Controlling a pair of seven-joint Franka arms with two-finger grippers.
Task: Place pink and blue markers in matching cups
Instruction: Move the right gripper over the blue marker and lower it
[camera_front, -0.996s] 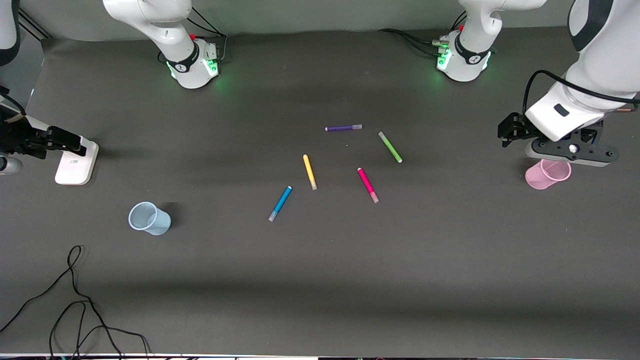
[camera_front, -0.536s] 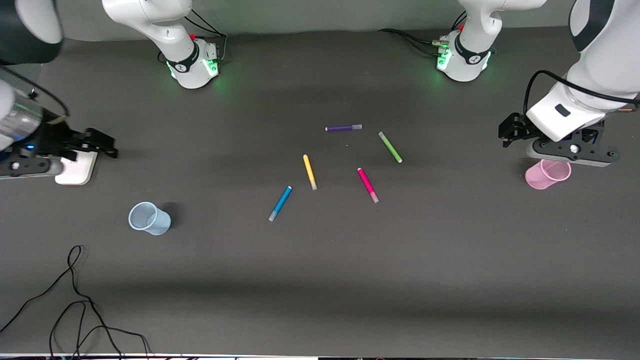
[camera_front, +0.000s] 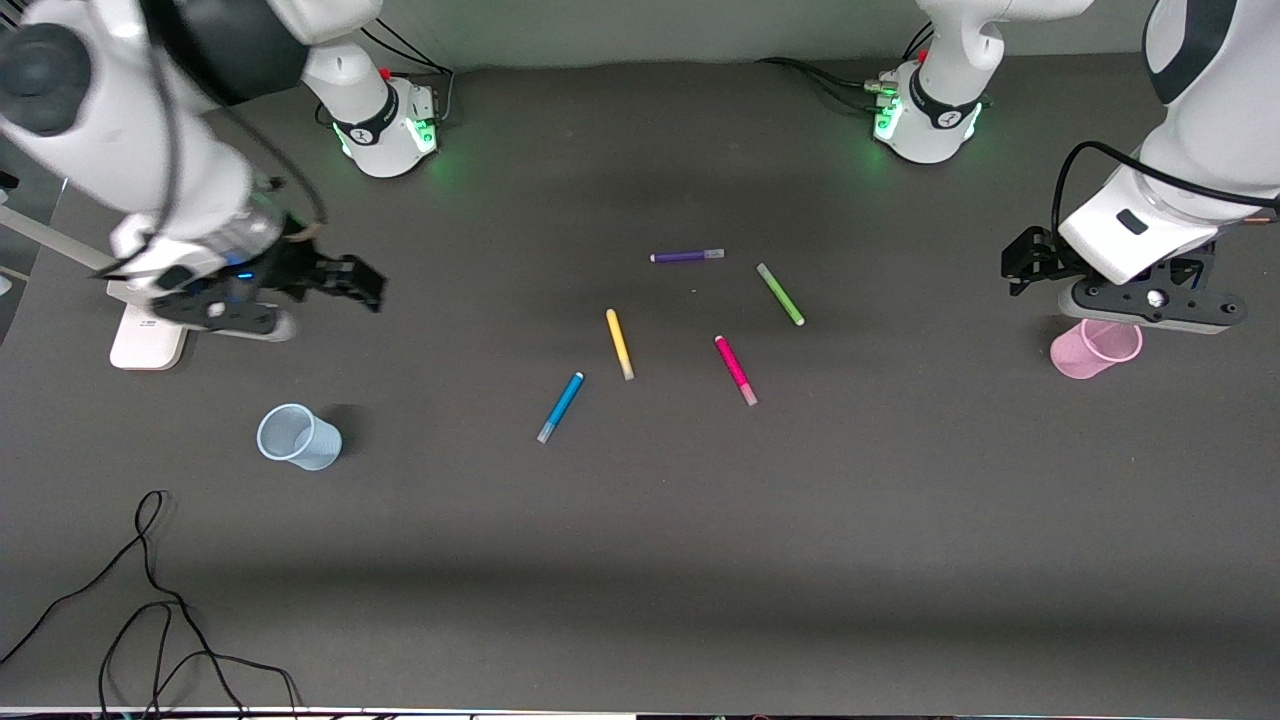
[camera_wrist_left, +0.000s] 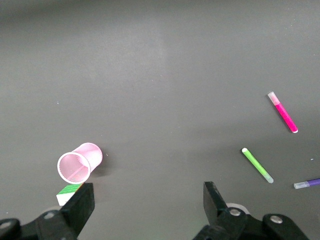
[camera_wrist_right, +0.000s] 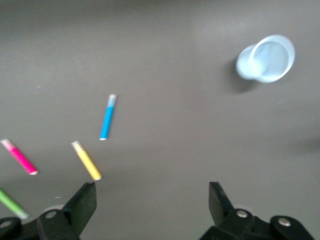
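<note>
The blue marker (camera_front: 560, 407) and pink marker (camera_front: 735, 370) lie flat mid-table. The pale blue cup (camera_front: 298, 437) stands toward the right arm's end, the pale pink cup (camera_front: 1095, 348) toward the left arm's end. My right gripper (camera_front: 350, 280) is open and empty over bare table between the blue cup and the markers. Its wrist view shows its gripper (camera_wrist_right: 152, 200), the blue cup (camera_wrist_right: 266, 58), blue marker (camera_wrist_right: 107, 117) and pink marker (camera_wrist_right: 19, 157). My left gripper (camera_front: 1028, 268) is open and empty over the table beside the pink cup. Its wrist view shows its gripper (camera_wrist_left: 148, 202), the pink cup (camera_wrist_left: 80, 163) and pink marker (camera_wrist_left: 283, 112).
Yellow (camera_front: 619, 343), green (camera_front: 780, 294) and purple (camera_front: 687, 256) markers lie among the two task markers. A white stand (camera_front: 150, 335) sits at the right arm's end. Black cables (camera_front: 150, 600) lie near the front edge. A cube's green-and-white corner (camera_wrist_left: 68, 193) shows beside the pink cup.
My right arm has swung in from the table's end, past the white stand, toward the middle. The left arm has barely moved. Markers and cups have not moved.
</note>
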